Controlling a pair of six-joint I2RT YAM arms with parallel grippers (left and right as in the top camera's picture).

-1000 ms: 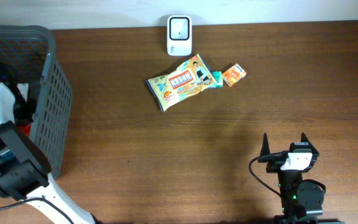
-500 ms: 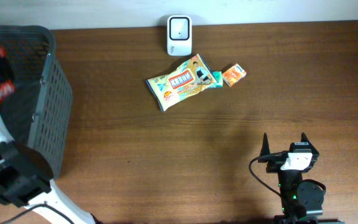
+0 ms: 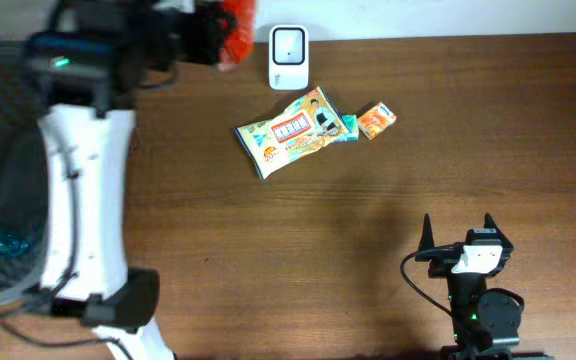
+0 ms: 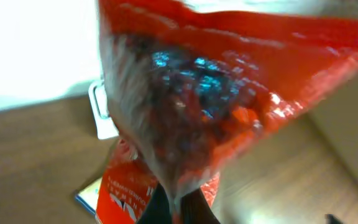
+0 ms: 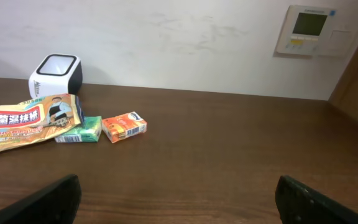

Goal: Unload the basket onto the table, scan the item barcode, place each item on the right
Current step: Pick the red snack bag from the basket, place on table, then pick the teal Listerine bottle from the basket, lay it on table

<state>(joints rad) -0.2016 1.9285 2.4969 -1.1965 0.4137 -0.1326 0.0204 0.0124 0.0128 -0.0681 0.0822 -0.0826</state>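
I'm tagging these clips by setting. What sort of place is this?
Probably a mock shop checkout set up on a wooden table: a white barcode scanner by the wall, a pack of wet wipes and small packets beside it, and a mesh basket at the left.
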